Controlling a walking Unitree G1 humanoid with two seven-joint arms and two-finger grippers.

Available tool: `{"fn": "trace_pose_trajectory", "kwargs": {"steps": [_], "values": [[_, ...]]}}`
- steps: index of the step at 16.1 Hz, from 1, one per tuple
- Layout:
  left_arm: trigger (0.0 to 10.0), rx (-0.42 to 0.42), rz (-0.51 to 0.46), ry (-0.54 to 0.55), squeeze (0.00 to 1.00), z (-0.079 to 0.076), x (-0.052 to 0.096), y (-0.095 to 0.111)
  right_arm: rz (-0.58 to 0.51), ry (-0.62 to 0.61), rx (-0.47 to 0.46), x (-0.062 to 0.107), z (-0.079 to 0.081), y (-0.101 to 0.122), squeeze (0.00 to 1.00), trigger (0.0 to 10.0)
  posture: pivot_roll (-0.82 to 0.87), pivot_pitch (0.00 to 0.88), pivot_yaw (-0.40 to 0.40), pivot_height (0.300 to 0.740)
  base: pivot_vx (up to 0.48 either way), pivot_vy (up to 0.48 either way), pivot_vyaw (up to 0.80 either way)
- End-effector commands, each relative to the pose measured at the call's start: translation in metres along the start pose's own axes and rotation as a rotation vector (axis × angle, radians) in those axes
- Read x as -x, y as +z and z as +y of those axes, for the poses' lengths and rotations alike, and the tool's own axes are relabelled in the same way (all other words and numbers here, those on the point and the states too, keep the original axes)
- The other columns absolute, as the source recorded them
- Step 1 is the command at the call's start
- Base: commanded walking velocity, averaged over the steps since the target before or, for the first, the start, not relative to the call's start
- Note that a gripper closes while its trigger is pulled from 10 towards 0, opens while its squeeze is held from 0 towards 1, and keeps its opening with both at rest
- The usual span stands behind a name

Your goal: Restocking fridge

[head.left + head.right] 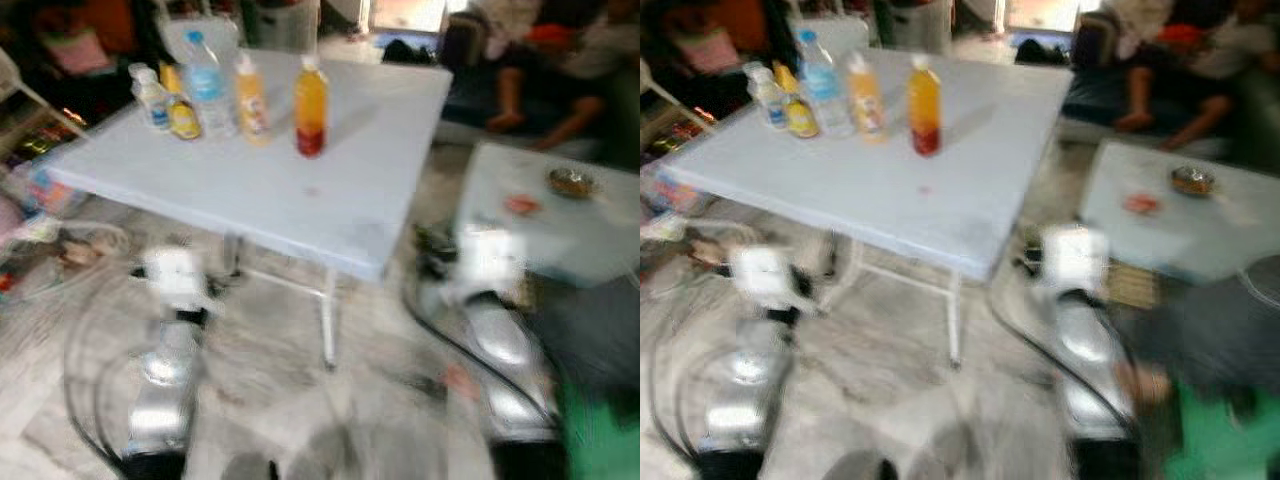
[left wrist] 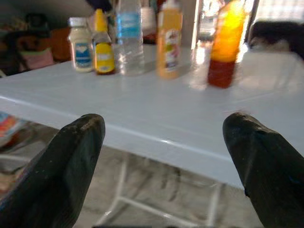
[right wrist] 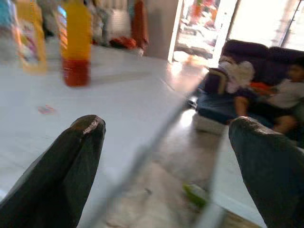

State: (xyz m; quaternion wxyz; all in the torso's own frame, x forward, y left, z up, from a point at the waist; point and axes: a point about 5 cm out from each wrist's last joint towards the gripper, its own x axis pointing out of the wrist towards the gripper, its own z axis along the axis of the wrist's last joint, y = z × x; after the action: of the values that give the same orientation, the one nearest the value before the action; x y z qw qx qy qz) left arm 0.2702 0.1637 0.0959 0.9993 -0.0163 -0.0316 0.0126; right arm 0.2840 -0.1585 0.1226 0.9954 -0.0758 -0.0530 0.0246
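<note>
Five bottles [image 1: 233,95] stand on the bench [image 1: 330,200]; left claw [image 2: 161,156] and right claw [image 3: 164,161] gape wide, best squared up before reaching

Two blurred silver arms with white wrist blocks; black cables looping beside them; left end effector [image 2: 164,161] and right end effector [image 3: 166,166] rounded, black-fingered
</note>
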Motion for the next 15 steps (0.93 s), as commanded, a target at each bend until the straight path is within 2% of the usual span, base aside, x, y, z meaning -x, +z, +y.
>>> {"fn": "trace_pose_trajectory", "kwargs": {"steps": [1, 3, 6, 7, 14, 15], "values": [[10.0, 0.02, -0.003, -0.029, 0.0, -0.0101, -0.0011, 0.0023, 0.017, -0.033, 0.019, 0.0037, -0.0135, -0.0034, 0.0, 10.0, -0.05, 0.0, 0.005, 0.74, 0.0, 0.48, 0.0], [10.0, 0.014, -0.003, -0.027, 0.0, -0.0104, -0.0003, 0.0026, 0.019, -0.031, 0.021, 0.004, -0.0137, -0.0041, 0.0, 10.0, -0.05, 0.0, 0.003, 0.74, 0.0, 0.48, 0.0], [10.0, -0.009, -0.002, -0.05, 0.0, -0.0133, 0.0029, 0.0019, 0.022, -0.025, 0.019, 0.0041, -0.012, -0.0048, 0.0, 10.0, -0.04, 0.0, 0.0, 0.74, 0.0, 0.0, 0.0], [10.0, 0.019, 0.007, -0.055, 0.0, -0.0147, 0.0033, 0.0008, 0.024, -0.022, 0.004, 0.0044, -0.0113, -0.005, 0.0, 10.0, -0.04, 0.0, -0.002, 0.74, 0.0, 0.48, 0.0], [10.0, 0.022, 0.002, -0.059, 0.0, -0.0175, 0.0047, 0.002, 0.024, -0.022, 0.0, 0.0057, -0.0114, -0.0038, 0.0, 10.0, -0.05, 0.002, -0.002, 0.74, 0.0, 0.48, 0.0], [10.0, 0.008, -0.014, -0.061, 0.0, -0.0174, 0.0052, 0.0033, 0.025, -0.022, 0.0, 0.0059, -0.0115, -0.004, 0.0, 10.0, -0.05, 0.002, -0.002, 0.74, 0.0, 0.0, 0.0]]}}
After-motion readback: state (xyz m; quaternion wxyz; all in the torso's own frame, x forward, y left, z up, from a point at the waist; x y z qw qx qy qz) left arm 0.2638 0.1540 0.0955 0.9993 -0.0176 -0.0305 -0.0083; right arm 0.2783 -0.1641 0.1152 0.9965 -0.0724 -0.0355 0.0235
